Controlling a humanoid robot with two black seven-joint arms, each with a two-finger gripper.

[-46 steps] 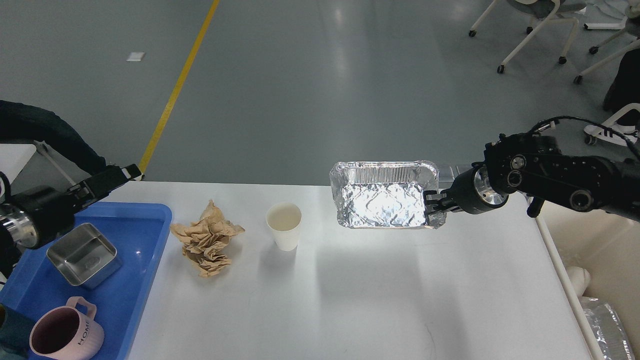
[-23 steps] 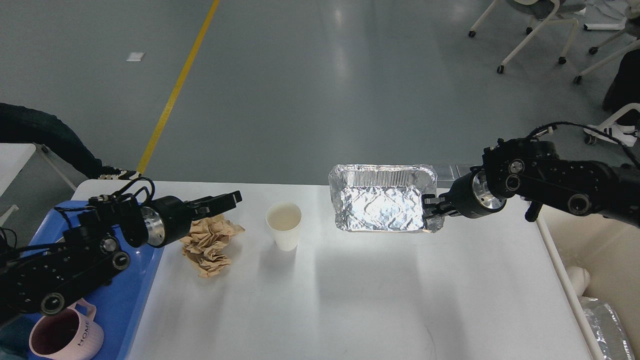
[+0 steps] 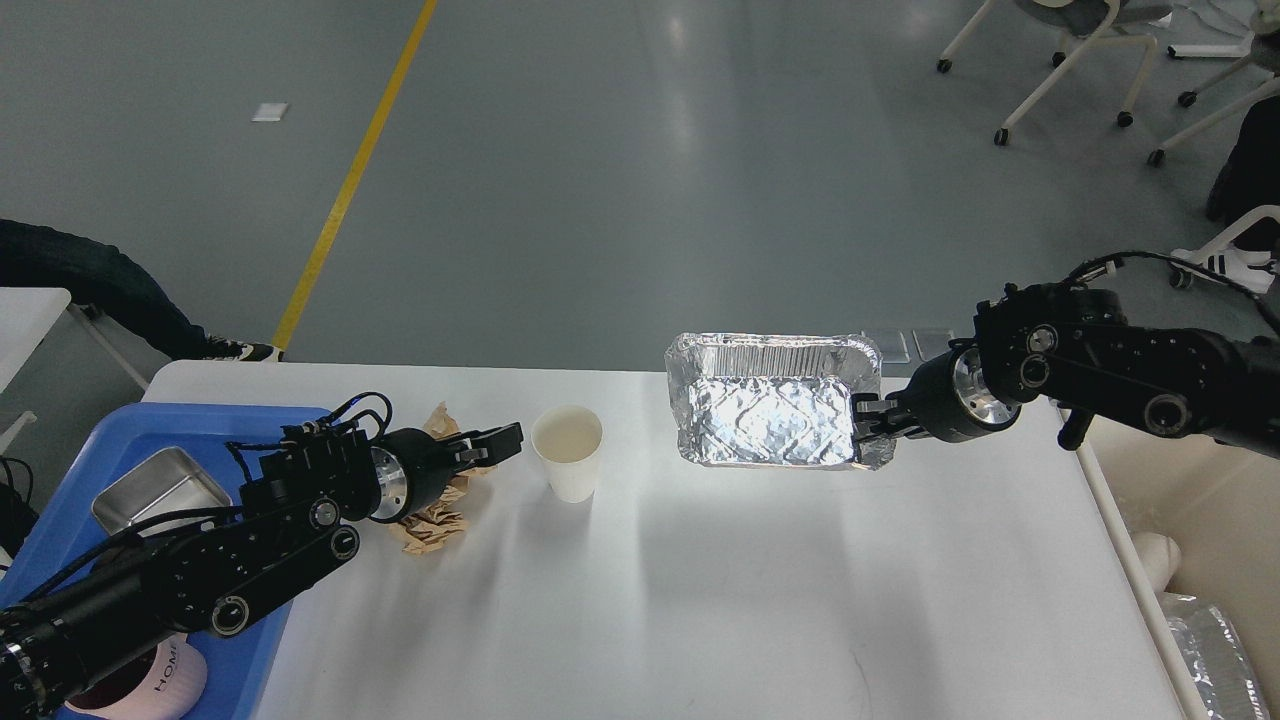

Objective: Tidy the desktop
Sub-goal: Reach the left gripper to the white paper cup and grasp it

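White desk (image 3: 700, 600) before grey floor. Left end effector (image 3: 492, 446) has been swung from over the blue tray (image 3: 260, 660) at the left edge to just beside the paper cup (image 3: 568, 452), above the crumpled brown paper (image 3: 432, 525); open or closed cannot be told. Foil tray (image 3: 775, 415) is gripped by the right end effector (image 3: 868, 422), raised near the far right corner. Cup pickup is judged next.
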